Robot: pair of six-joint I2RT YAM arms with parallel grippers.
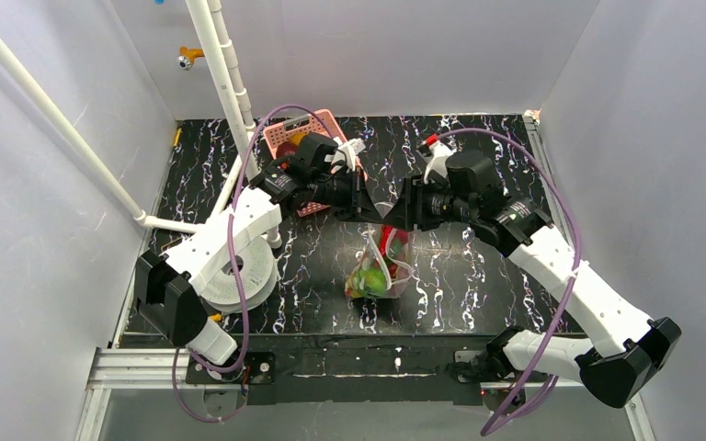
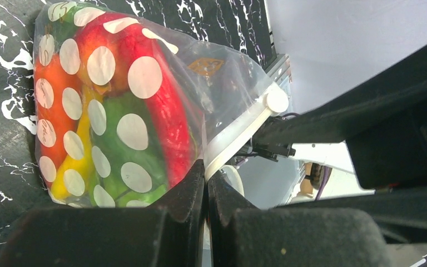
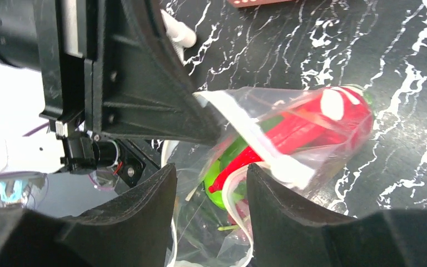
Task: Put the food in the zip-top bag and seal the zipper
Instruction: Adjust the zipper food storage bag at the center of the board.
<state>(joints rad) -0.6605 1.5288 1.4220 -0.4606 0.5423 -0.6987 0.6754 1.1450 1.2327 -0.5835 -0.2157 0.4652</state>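
Near the pink slotted basket (image 1: 280,136), the clear dotted zip-top bag (image 1: 381,266) holds glossy toy food (image 1: 370,280). The left gripper (image 2: 205,179) clamps its white zipper strip (image 2: 239,130). The right gripper (image 3: 211,181) stands open and should pinch along the taut strip.

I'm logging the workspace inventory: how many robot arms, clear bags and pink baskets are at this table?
Robot arms: 2 (left arm, right arm)
Clear bag: 1
Pink basket: 1
Total: 4

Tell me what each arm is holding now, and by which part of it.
The left fingers pinch the zip-top bag by its zipper. The right fingers stand open around the bag and hold nothing.
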